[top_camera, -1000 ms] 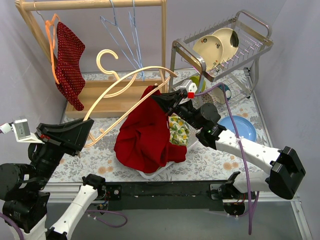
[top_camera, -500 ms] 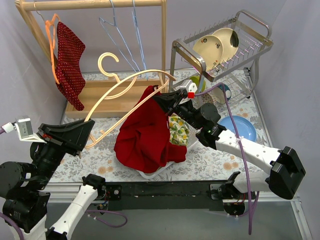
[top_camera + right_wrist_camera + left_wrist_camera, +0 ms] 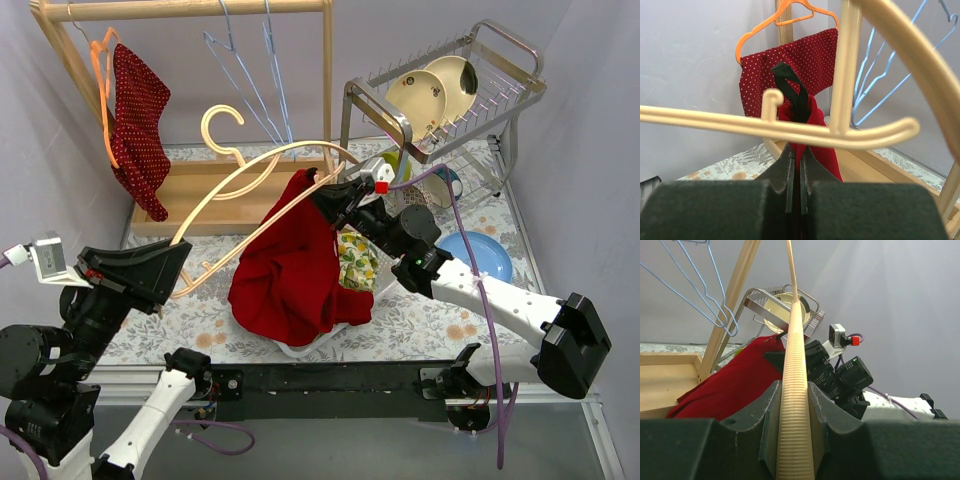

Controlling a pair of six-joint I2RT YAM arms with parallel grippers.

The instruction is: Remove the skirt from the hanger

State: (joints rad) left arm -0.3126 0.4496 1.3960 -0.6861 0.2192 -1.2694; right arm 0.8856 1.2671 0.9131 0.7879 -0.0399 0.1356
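Note:
A plain red skirt (image 3: 290, 265) hangs from my right gripper (image 3: 330, 195), which is shut on its top edge; in the right wrist view the red cloth (image 3: 805, 117) sits pinched between the jaws, with a black loop (image 3: 790, 90) above it. A cream plastic hanger (image 3: 250, 180) is held up by my left gripper (image 3: 178, 255), shut on its ribbed bar (image 3: 794, 410). The hanger's bar crosses just in front of the right gripper (image 3: 797, 170). The skirt's lower part rests in a white basket on the table.
A wooden rack (image 3: 180, 12) at the back holds an orange hanger with a red dotted garment (image 3: 135, 125) and blue wire hangers (image 3: 245, 70). A dish rack (image 3: 450, 90) with plates stands back right. A blue plate (image 3: 480, 255) and patterned cloth (image 3: 357, 262) lie by the right arm.
The left gripper still holds the cream hanger in about the same place. The right gripper still holds the skirt's top in place.

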